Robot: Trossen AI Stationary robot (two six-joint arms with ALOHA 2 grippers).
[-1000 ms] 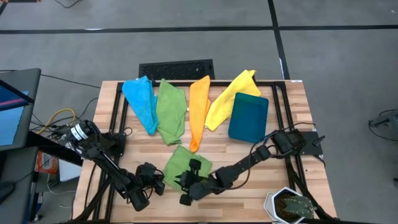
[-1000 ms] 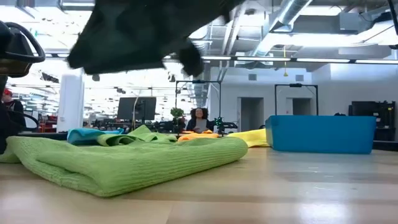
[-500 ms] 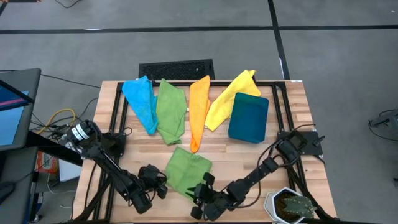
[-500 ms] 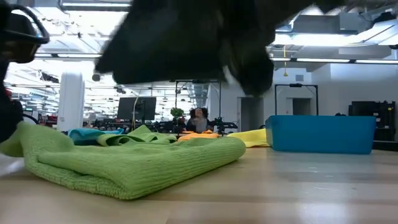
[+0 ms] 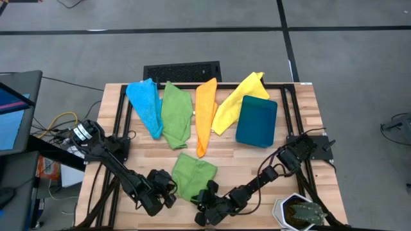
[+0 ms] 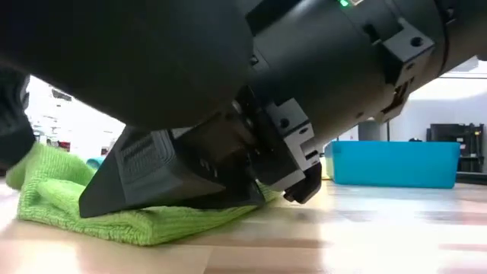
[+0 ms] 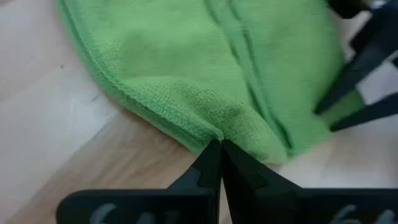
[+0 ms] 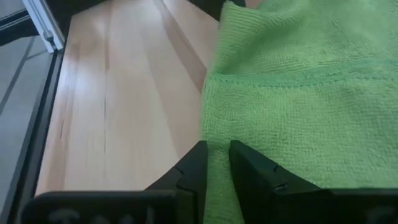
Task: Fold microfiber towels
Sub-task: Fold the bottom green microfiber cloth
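— At desk [image 5: 302, 138] front edge, where is the towel [image 5: 191, 176]?
— Flat there. Left end effector [image 7: 218, 163] pinches its corner, fingers together; right end effector [image 8: 214, 168] is at its other edge.

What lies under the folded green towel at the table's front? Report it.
Only bare wooden table shows around the folded green towel; anything beneath is covered. The left gripper pinches one edge, the right gripper is at another, both at table level.
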